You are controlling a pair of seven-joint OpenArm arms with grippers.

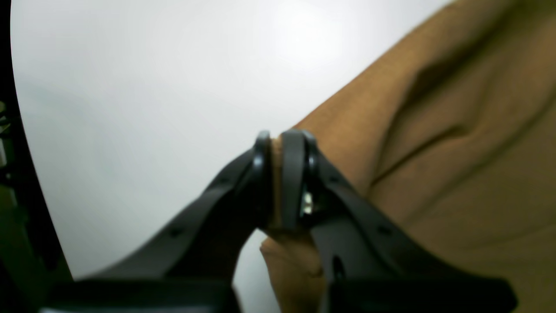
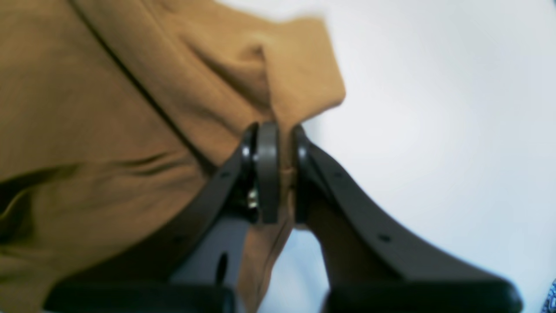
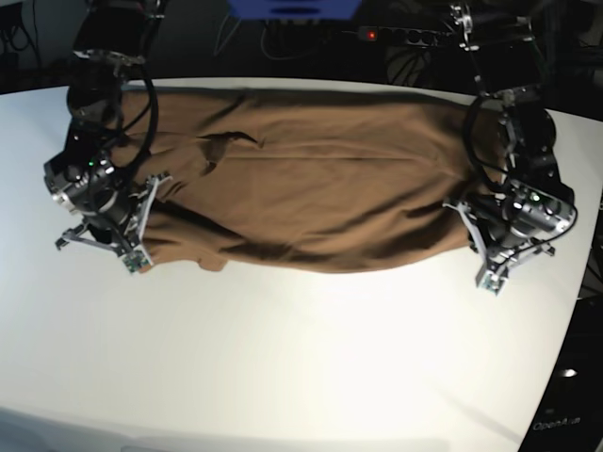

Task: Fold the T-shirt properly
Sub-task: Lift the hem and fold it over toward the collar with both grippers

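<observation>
T-shirt (image 3: 320, 184) lies spread lengthwise across the far half of the white table (image 3: 301, 348), long axis running side to side in the base view, near edge sagging in a shallow curve. Tan-brown, creased; a dark pucker sits near its end on the base view's left.

Left gripper (image 1: 282, 139): jaws nearly closed, a thin strip of the shirt's edge pinched between the pads. Wrist view shows cloth bunched below the pinch and running off the frame's right side; the fabric is blurred there, the folds reading only as dark furrows. In the base view this gripper sits at the shirt's end on that view's right, and the fingertips cannot be made out under the wrist housing.

Right gripper (image 2: 280, 130): jaws likewise almost shut, clamped on a fold of cloth. A loose flap, possibly a sleeve or corner, stands up beyond the fingertips; which part of the garment it is cannot be told. Shirt fills the left of that wrist view and is cut off at the top, left and bottom edges. Base view places this gripper at the shirt's other end, fingertips again hidden by the arm.

Neckline and hem not identifiable from any view. The table's corners are cropped in the base view
</observation>
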